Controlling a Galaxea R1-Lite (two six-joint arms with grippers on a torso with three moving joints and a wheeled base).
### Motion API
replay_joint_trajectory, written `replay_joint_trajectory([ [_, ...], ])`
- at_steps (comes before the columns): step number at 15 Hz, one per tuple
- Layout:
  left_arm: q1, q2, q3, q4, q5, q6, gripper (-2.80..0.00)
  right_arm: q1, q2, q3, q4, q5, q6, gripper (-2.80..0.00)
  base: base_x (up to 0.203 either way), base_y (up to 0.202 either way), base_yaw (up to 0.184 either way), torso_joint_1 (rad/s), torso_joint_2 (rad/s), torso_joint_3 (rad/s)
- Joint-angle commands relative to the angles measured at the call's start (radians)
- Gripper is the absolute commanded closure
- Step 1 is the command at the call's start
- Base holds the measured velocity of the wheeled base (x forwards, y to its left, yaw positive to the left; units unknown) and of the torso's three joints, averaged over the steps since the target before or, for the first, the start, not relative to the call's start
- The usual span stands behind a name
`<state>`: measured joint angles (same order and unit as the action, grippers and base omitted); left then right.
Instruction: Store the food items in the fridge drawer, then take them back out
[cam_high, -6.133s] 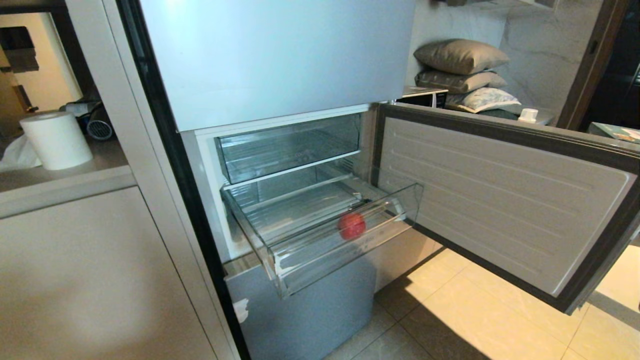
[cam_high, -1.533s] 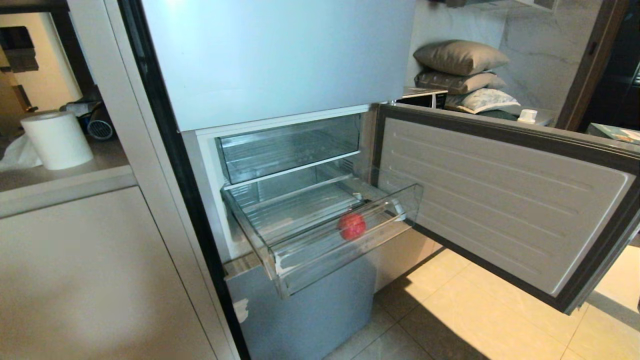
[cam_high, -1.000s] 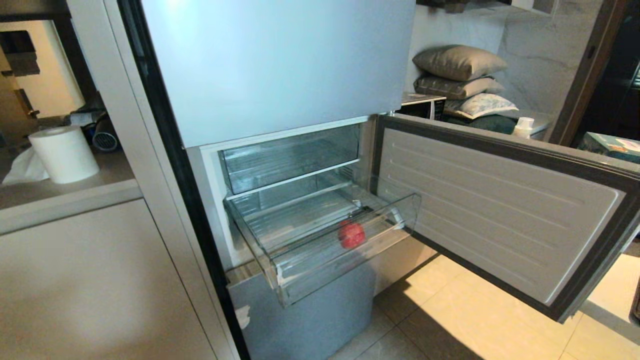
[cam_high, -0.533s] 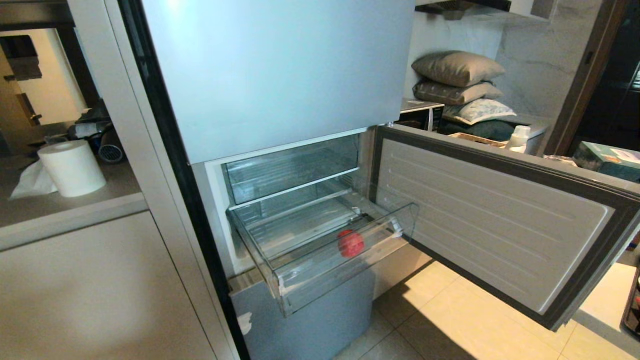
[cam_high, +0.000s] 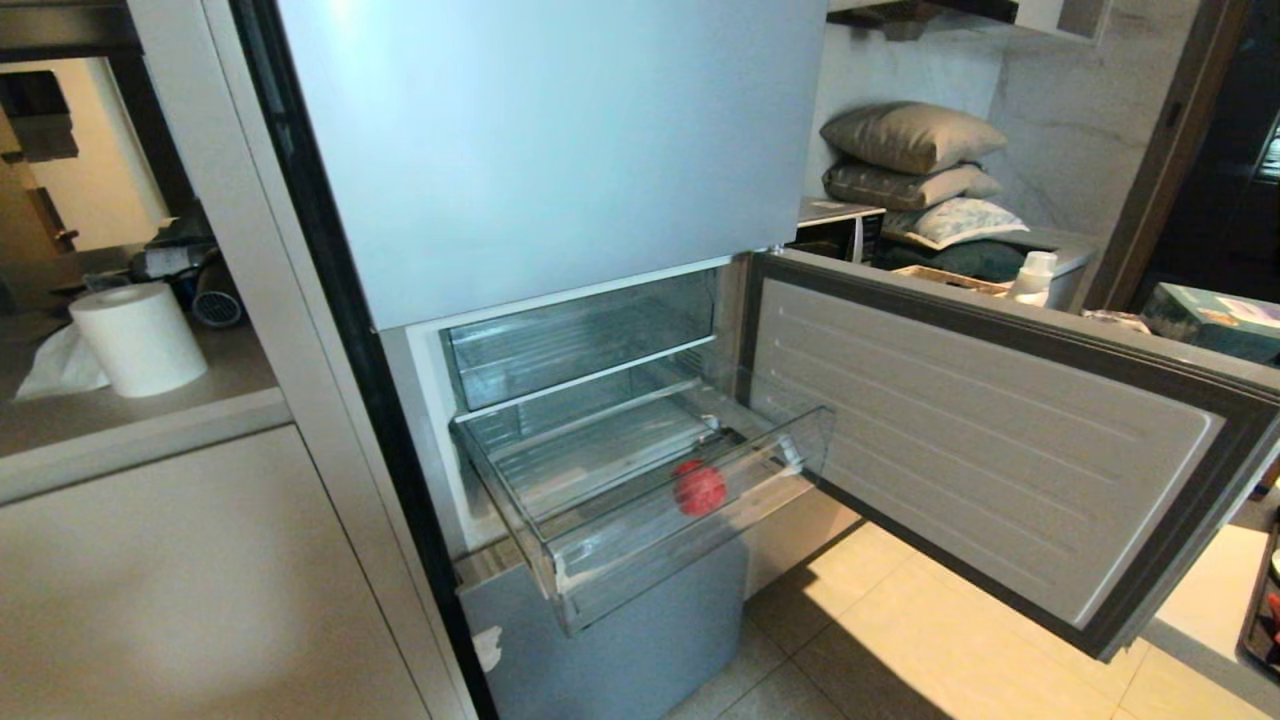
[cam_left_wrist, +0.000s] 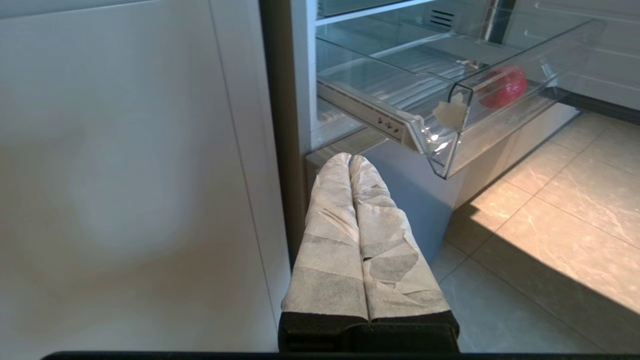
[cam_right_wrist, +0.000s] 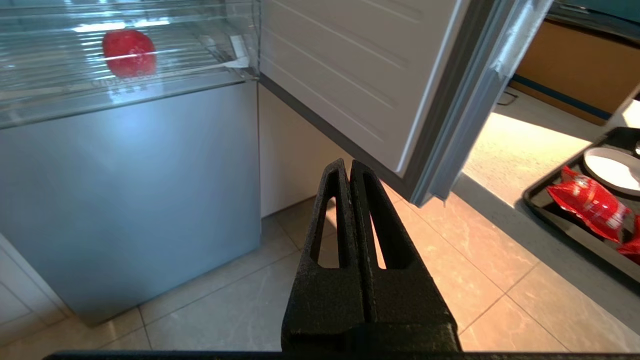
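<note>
The small glossy red fruit (cam_high: 700, 488) is parked inside the pulled-out clear plastic fridge drawer (cam_high: 600, 560), near its front right corner. Left gripper (cam_left_wrist: 350, 159) and right gripper (cam_right_wrist: 348, 164) are both clamped closed, nothing held, well above the floor.

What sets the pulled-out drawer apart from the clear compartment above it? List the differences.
The fridge drawer is pulled out past the cabinet front; the upper compartment sits pushed in. The drawer holds a red fruit; no food shows in the upper compartment. The compartment has a white front strip; the drawer has a tall clear front wall. Both are transparent plastic with ribbed bottoms.
</note>
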<state>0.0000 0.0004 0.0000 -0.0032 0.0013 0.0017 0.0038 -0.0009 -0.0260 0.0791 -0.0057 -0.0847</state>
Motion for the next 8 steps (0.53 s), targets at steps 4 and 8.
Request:
replay_joint_trajectory([
  [4, 0.0, 0.001, 0.002, 0.0, 0.0, 0.0, 0.0, 0.001, 0.002, 0.0, 0.001, -0.002, 0.02, 0.0, -0.004, -0.004, 0.09, 0.006, 0.0, 0.003],
  [8, 0.0, 0.001, 0.002, 0.0, 0.0, 0.0, 0.0, 0.0, 0.002, -0.001, 0.001, -0.005, 0.039, 0.0, -0.001, -0.008, 0.175, 0.003, 0.0, 0.002],
])
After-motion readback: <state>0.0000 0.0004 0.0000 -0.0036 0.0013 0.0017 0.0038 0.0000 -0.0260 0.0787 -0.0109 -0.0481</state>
